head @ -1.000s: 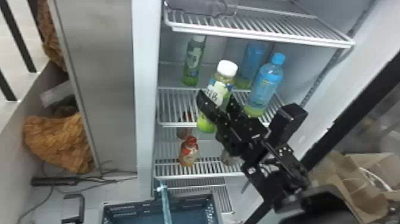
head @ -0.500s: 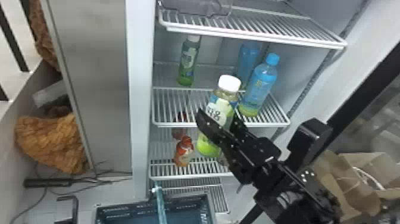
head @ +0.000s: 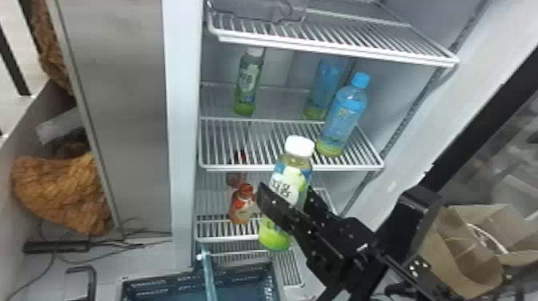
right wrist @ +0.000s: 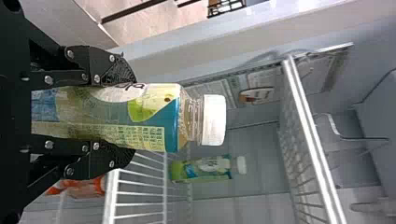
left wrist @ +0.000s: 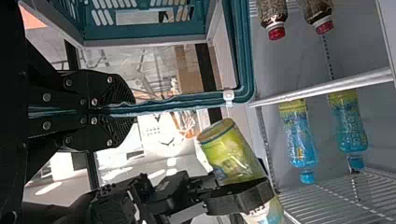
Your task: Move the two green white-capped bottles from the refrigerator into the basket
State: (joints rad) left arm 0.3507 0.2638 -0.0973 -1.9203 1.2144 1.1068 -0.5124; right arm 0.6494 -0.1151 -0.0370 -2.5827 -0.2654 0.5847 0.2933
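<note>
Landmark: the refrigerator's middle shelf, white wire, bars running front to back. Right gripper out in front of its front edge, fingers clamped around the first green white-capped bottle, one finger each side. Bottle leans slightly, cap up, base hanging lower than the middle shelf.

Second green white-capped bottle upright at the back left of the middle shelf. Two blue-capped bottles on the same shelf's right side: one near the front, one behind it.

Basket below and in front of the middle shelf, teal handle rising at its near side. Left gripper, seen in the left wrist view, has its fingers pressed together on that handle.

Above the middle shelf: another wire shelf, clear tray on its left part. Below: lower wire shelf carrying an orange bottle with a red cap.

Room, left of the middle shelf: tall grey panel, then crumpled orange-brown material; black bar and loose cables on the pale floor. Right of the shelf, beyond the arm: open brown paper bag.
</note>
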